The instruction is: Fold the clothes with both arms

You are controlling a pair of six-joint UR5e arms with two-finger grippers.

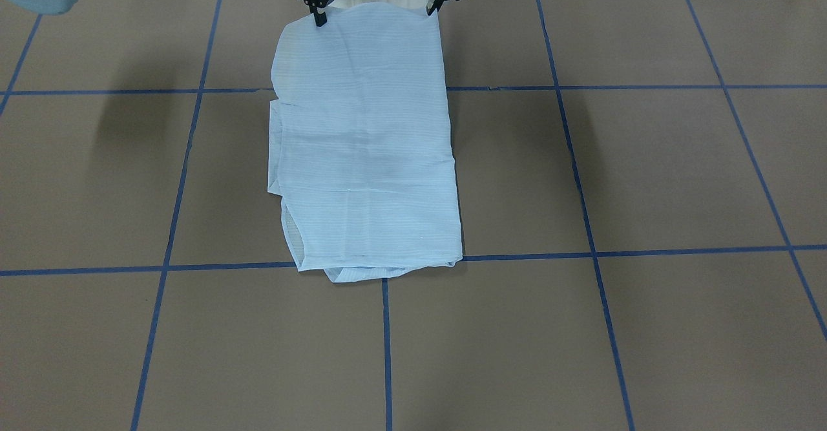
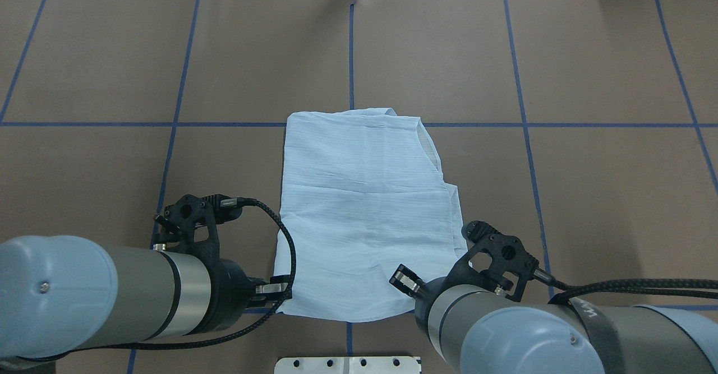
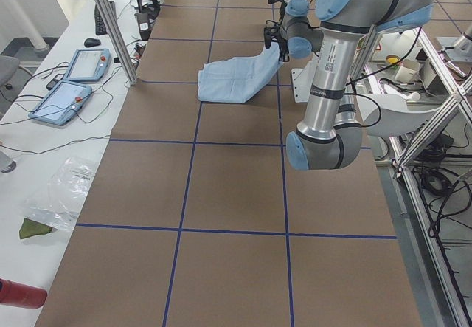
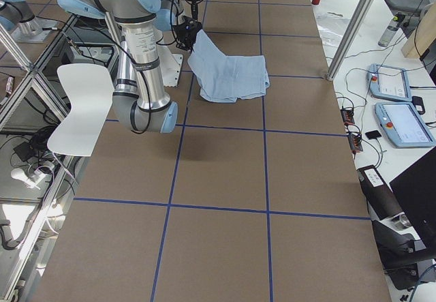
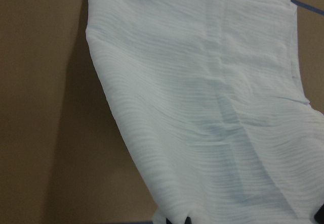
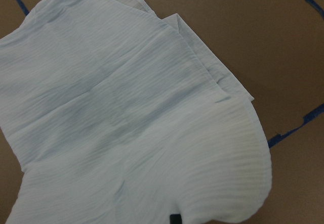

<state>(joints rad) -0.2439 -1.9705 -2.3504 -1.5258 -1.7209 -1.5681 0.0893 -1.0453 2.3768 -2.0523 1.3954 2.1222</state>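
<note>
**Folded blue shirt pinched at two near corners by both tools**

Viewed from overhead, with the robot at 6 o'clock: a thin light-blue pinstriped shirt (image 2: 364,206), folded to a tall narrow panel, at the centre of the brown counter (image 2: 589,194). Far end lying flat at 12 o'clock, reaching just past a blue tape line (image 2: 112,124). Near end at 6 o'clock held up off the surface, sloping toward the robot in both side views. Stepped layered edges down the 3 o'clock side, with a curved open edge at 1 o'clock showing an inner layer. Faint creases across the middle.

Left tool (image 1: 431,8) pressed together on the shirt's 7 o'clock corner. Right tool (image 1: 320,19) pressed together on the 5 o'clock corner. Hem pinched between black fingertips on each side, clearest in the front-facing view, at its top edge. From overhead, both tools visible at the wrists of the left arm (image 2: 112,290) and the right arm (image 2: 533,335), with black braided cables looping beside the cloth.

In each wrist view, pale striped fabric filling most of the picture, brown counter alongside, and a dark fingertip just visible at the bottom edge.
</note>
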